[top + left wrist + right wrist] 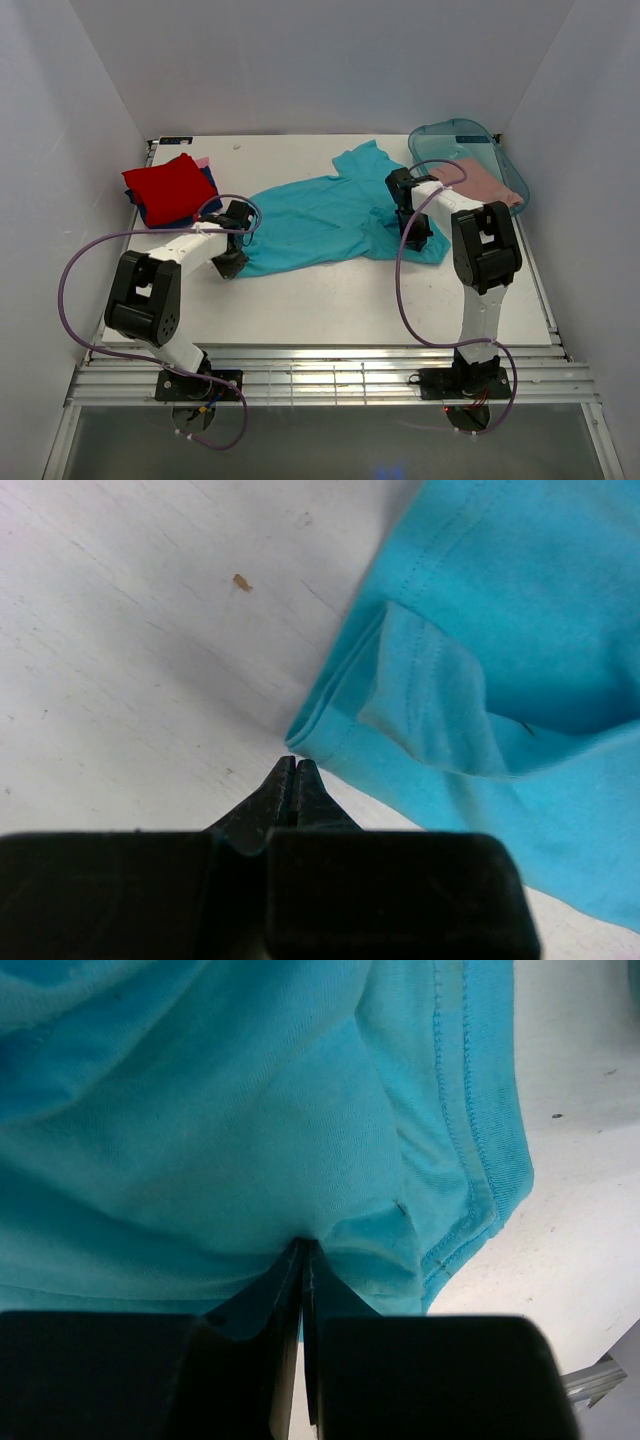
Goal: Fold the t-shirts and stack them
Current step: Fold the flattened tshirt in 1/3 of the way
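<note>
l pincer (pixel 293 767) shut at teal shirt (pixel 330 215) hem corner, grip unclear. r pincer (pixel 303 1248) clenched on its cloth at a pucker. pink shirt (pixel 490 185) part hid by r arm (pixel 485 245).

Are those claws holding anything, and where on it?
The right gripper pinches the teal shirt inside its hemmed edge. The left gripper is shut at the hem; whether it grips is unclear.

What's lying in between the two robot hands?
The big teal t-shirt, spread out on the table, fills the stretch from the left gripper to the right gripper. The top view shows it best.
</note>
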